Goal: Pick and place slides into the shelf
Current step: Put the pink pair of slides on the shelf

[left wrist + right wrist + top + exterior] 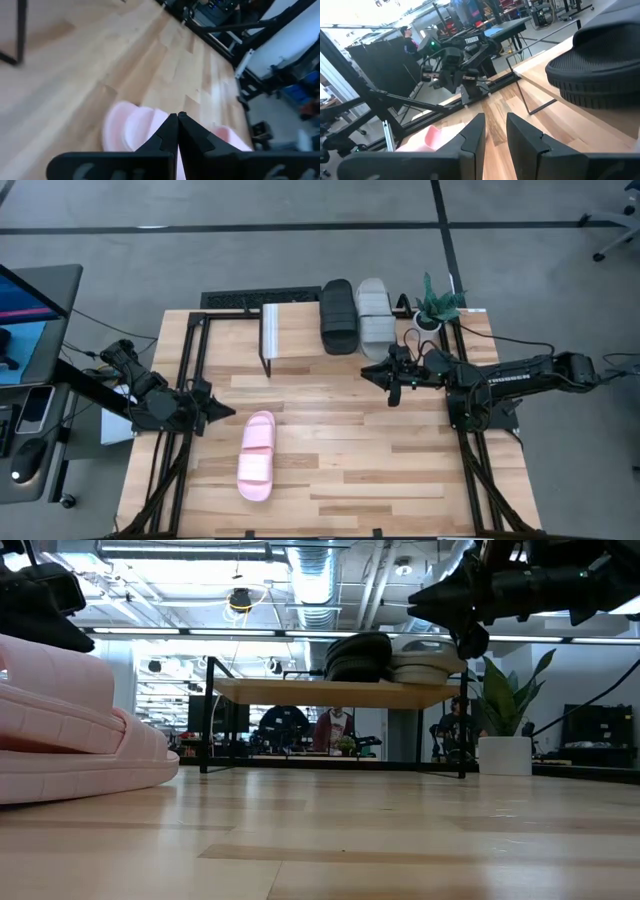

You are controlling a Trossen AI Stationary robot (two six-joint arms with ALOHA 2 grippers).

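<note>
The pale pink slide (256,455) lies flat on its sole on the table, left of the middle; the low view shows it close up (70,730). On the plank top of the shelf (295,330) at the far edge, the black slide (338,317) and the light grey slide (375,317) rest side by side. My left gripper (226,412) is shut and hovers just left of the pink slide's far end (135,125), apart from it. My right gripper (388,377) points level toward the table's left, just in front of the grey slide, slightly open with nothing between its fingers (495,131).
A potted plant (437,305) stands at the far right corner beside the shelf. The shelf's thin black legs (205,730) reach down to the table. The shelf top left of the black slide is bare. A monitor (30,310) and a desk stand beyond the left edge.
</note>
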